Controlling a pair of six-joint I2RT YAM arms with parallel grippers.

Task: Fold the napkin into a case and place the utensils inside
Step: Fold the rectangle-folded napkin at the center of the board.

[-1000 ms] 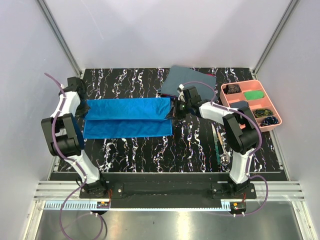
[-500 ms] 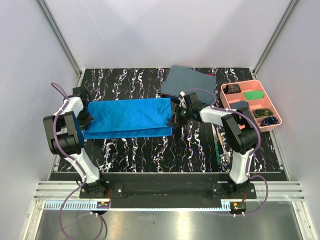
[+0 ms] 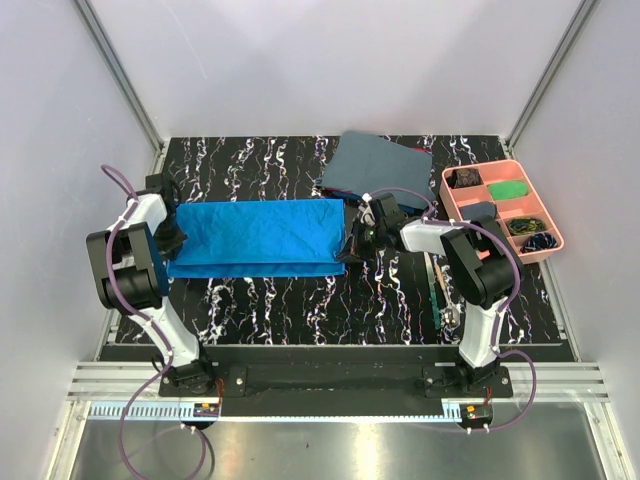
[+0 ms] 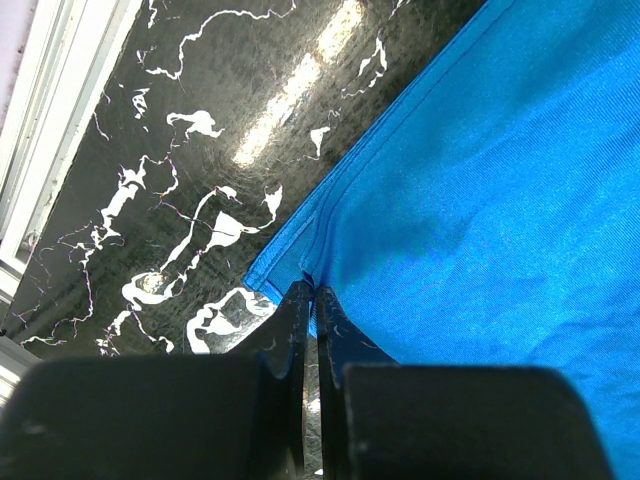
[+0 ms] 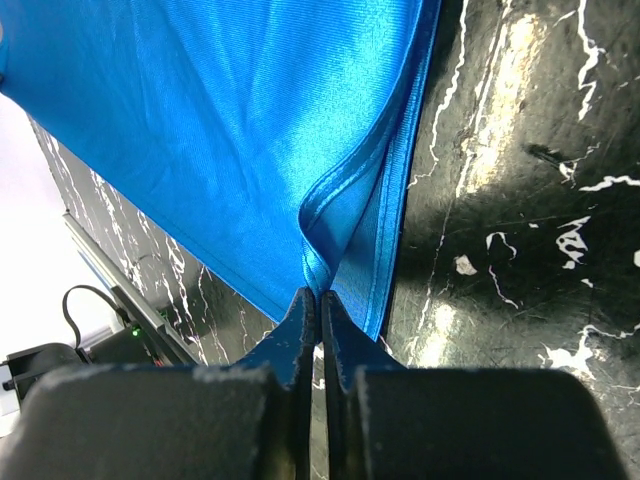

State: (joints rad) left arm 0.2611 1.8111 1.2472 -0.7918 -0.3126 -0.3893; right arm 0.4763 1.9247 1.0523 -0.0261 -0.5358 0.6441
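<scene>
Black marble-look table point(image 3: 300, 300), white veins. The napkin point(image 3: 255, 235) lies across its left-middle part, folded to a wide flat band of doubled layers, long axis left to right. No case formed yet, judging by the width. Grey cloth point(image 3: 385, 158) at the back, just beyond the napkin's right end. Pink tray point(image 3: 484, 166) far right with small items in its compartments.

Left gripper point(image 3: 172, 240) is at the band's left end, pincer closed on the napkin's hem near the corner, cloth seen between the tips in the left wrist view. Right gripper point(image 3: 352, 243) is at the right end, pincer also closed on the napkin, pinching a raised ridge of the upper layer's edge. Utensils point(image 3: 438, 285) lie on the table right of the napkin, well apart from it, partly hidden under the right arm. One green handle shows.

Risks:
- Both grips hold only a thin bite of shiny cloth, so a quick pull could slip the hem out.
- Uneven travel between the arms would skew the fold line.
- The right pinch looks like the top layer only, so the lower layers may drag or bunch.
- The right arm's elbow is near the utensils and could nudge them.

Writing: no brand or label readable anywhere. The rail point(image 3: 150, 408) at the near edge has tick marks, no digits legible
</scene>
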